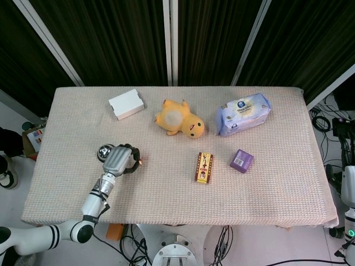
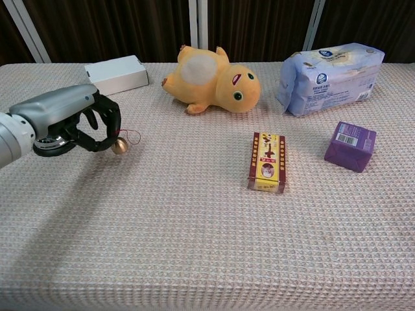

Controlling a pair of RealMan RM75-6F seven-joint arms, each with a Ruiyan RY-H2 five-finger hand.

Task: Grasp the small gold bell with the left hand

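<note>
The small gold bell (image 2: 119, 147) with a thin red string hangs pinched in the dark fingertips of my left hand (image 2: 71, 120), lifted a little off the cloth at the table's left. In the head view the same left hand (image 1: 119, 159) covers most of the bell (image 1: 140, 162), which peeks out at its right edge. My right hand appears in neither view.
A round silver object (image 1: 105, 152) lies just left of the hand. A white box (image 2: 116, 74) sits behind it. A yellow plush toy (image 2: 211, 79), a wipes pack (image 2: 331, 78), a purple box (image 2: 351, 146) and a small red-yellow box (image 2: 267, 162) lie to the right.
</note>
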